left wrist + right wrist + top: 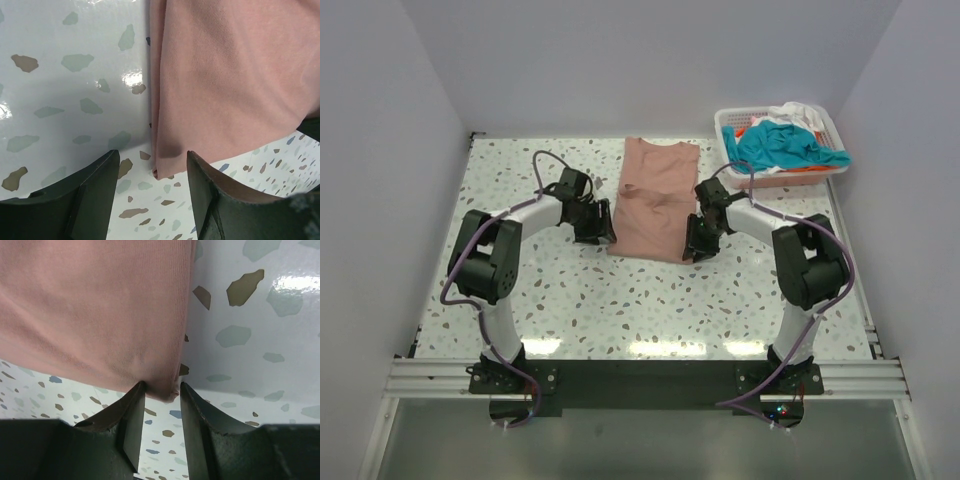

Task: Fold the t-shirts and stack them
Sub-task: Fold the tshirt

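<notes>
One pink t-shirt (655, 200) lies as a narrow folded strip at mid-table in the top view. It is soft, light and limp, and best taken at its two near corners, where the left gripper (600, 232) and right gripper (697, 245) stand; the basket (725, 122) at far right holds a loose heap with a teal t-shirt (780, 145) and a white t-shirt (805, 115). In the left wrist view the jaws stand open astride the near-left corner, not pinching it. In the right wrist view the jaws stand narrow about the near-right corner; whether they pinch it cannot be told.
</notes>
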